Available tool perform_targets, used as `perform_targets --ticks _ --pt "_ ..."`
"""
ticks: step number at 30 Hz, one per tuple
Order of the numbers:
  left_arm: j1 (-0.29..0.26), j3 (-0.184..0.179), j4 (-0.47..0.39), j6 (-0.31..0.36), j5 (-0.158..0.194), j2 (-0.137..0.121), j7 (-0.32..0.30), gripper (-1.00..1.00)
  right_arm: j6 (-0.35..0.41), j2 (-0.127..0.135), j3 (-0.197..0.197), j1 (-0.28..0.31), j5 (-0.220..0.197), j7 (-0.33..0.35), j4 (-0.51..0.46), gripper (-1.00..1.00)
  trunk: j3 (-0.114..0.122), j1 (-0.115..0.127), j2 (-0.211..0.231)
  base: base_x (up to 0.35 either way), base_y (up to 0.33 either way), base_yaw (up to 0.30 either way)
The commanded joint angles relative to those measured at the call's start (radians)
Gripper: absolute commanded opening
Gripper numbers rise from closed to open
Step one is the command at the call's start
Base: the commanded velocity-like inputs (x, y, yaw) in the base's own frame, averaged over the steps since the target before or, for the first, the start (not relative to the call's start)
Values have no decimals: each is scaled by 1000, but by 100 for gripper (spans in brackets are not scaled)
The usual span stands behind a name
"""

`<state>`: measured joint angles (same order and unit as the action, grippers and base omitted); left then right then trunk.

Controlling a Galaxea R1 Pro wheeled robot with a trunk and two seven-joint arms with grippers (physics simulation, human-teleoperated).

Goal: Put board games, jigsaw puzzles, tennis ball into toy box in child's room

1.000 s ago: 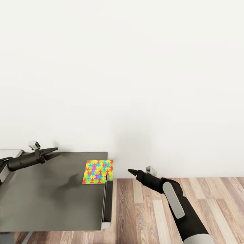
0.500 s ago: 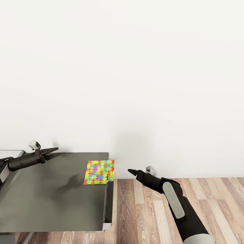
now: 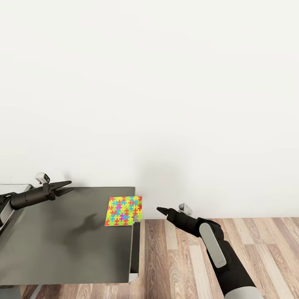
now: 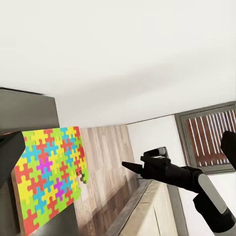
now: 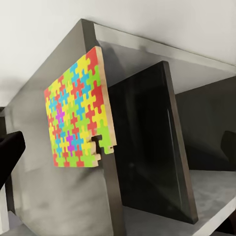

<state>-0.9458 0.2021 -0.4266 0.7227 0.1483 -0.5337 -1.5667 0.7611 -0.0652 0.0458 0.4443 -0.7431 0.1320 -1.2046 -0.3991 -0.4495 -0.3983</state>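
One jigsaw puzzle (image 3: 123, 210) lies flat at the far right corner of the table's dark grey shelf section (image 3: 62, 245), its corner reaching just past the edge. My left gripper (image 3: 69, 187) hovers open over the far left of that surface, well left of the puzzle, holding nothing. My right gripper (image 3: 159, 209) hangs open and empty over the floor, just right of the puzzle's corner. The left wrist view has the puzzle (image 4: 46, 172) ahead, beside one dark finger (image 4: 10, 155). In the right wrist view the puzzle (image 5: 78, 115) lies on the shelf top above a dark side panel (image 5: 147, 147).
A plain white wall (image 3: 166, 104) stands right behind the shelf section. Wood-plank floor (image 3: 187, 257) stretches to the right of the shelf's end. A strip of the paler desk (image 3: 12, 185) shows at the far left edge.
The whole view has shifted slightly, so the shelf and puzzle sit a little further right in the picture. Both arms hold the same pose.
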Motion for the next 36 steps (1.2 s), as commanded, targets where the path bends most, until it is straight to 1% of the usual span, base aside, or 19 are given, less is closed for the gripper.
perform_targets --ticks 1,30,36 --pt "-1 0 0 11 -1 0 -4 100 4 -1 -1 1 4 5 -1 100 -2 -1 -2 0 5 0" --pt "-1 0 0 11 -1 0 -4 100 4 1 -1 1 5 5 6 100 -2 -1 -2 0 0 0" --pt "-1 0 0 11 -1 0 -4 100 4 1 -3 2 5 5 13 100 -2 -1 -2 0 58 0"
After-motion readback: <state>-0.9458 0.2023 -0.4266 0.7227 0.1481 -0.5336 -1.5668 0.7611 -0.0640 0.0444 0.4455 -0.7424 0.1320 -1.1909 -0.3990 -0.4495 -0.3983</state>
